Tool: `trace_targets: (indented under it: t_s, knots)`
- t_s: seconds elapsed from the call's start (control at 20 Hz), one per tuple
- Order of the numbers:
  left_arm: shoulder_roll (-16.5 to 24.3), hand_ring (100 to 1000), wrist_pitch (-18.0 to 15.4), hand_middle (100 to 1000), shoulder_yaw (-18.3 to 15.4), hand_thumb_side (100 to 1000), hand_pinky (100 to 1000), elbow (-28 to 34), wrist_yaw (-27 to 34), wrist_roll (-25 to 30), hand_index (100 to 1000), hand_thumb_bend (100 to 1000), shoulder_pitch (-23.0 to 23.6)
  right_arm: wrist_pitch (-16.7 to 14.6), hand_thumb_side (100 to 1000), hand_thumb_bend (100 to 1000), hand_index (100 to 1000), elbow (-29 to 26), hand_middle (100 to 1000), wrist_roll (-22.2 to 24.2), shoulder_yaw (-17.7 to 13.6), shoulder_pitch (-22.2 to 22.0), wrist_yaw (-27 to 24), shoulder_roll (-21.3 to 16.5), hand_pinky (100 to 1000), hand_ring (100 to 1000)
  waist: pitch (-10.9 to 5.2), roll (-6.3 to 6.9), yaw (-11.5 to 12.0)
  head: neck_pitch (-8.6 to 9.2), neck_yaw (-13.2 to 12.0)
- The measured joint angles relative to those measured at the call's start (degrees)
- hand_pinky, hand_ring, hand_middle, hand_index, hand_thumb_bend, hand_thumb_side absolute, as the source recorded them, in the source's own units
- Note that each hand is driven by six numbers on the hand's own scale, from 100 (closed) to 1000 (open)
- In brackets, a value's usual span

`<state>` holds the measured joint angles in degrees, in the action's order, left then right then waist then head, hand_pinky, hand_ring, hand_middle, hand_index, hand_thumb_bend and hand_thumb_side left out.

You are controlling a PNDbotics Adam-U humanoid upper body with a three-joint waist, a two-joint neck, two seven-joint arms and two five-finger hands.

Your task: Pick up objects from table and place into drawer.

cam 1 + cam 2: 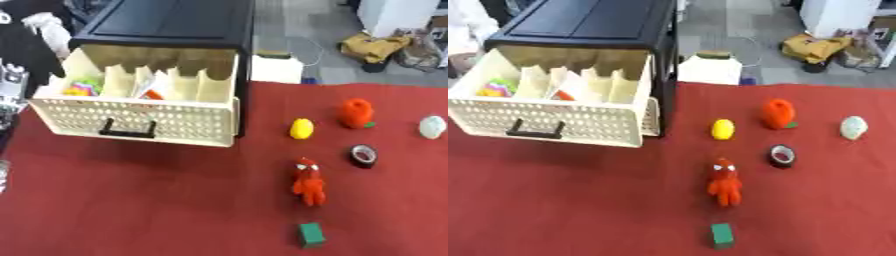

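open drawer at upper left, 6 small objects spread on the red cloth

only the edge of the left robot hand shows, at the far left of the left view, and the right hand is out of sight, so whether their fingers are apart or together cannot be told.

the cream drawer (140, 120) is pulled out of the black cabinet (166, 22) in the upper left of the frame. its front is a perforated panel with a black handle (128, 131) low in the middle. cream dividers split the inside into compartments; something multicoloured (80, 89) lies in the leftmost one, and a red-orange bit (154, 94) shows further right in a middle compartment.

the red tablecloth (131, 200) fills the lower frame. right of centre lie the loose things, all apart from one another: a yellow lemon-like object (301, 128), an orange fuzzy object (356, 113) to its upper right, a pale rounded object (431, 127) near the right edge, a roll of dark tape (363, 155) below the orange one, a red-orange plush figure (309, 182) below the yellow one, and a green block (311, 235) near the bottom edge.

beyond the table, a white box (276, 67) stands just right of the cabinet on the grey floor.
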<state>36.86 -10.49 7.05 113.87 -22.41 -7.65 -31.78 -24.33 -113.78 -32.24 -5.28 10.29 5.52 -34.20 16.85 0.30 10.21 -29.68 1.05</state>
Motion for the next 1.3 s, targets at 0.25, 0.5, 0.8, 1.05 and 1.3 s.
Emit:
trace_targets:
  t_s: [0.25,0.5,0.8,1.05,1.3]
  knots:
    - [6.1,232,-1.9,293,1.3,1000,386,0.0,-4.0,4.2,812,100,0.3,-0.2,905,100,746,0.0,624,-0.5,0.0,-0.5,1.2,0.9,681,782,0.0,0.4,-0.4,-0.49,0.1]
    - [10.0,302,-2.8,349,2.8,1000,407,0.0,-3.8,9.7,809,100,0.7,0.4,898,100,743,0.0,620,-1.3,0.0,-1.2,2.6,2.4,684,784,-0.01,0.7,-1.0,-1.59,1.1]
    - [12.7,364,-2.3,397,4.3,1000,439,0.0,-1.6,15.5,813,100,1.4,1.7,917,100,726,0.0,607,-1.2,0.0,-2.7,5.2,4.5,689,783,-0.01,0.84,-2.0,-2.01,1.5]
    - [14.9,322,-0.4,364,6.0,1000,420,0.0,0.8,20.5,743,100,2.3,2.2,906,100,724,0.0,600,-1.3,0.1,-3.9,7.3,5.5,688,777,-0.01,0.96,-2.4,-1.98,0.7]
    - [16.8,325,2.1,404,6.9,1000,412,0.0,2.8,26.9,763,100,2.6,2.6,924,100,726,0.0,599,-1.6,0.4,-4.5,8.2,6.0,689,777,-0.01,0.97,-2.4,-1.92,0.0]
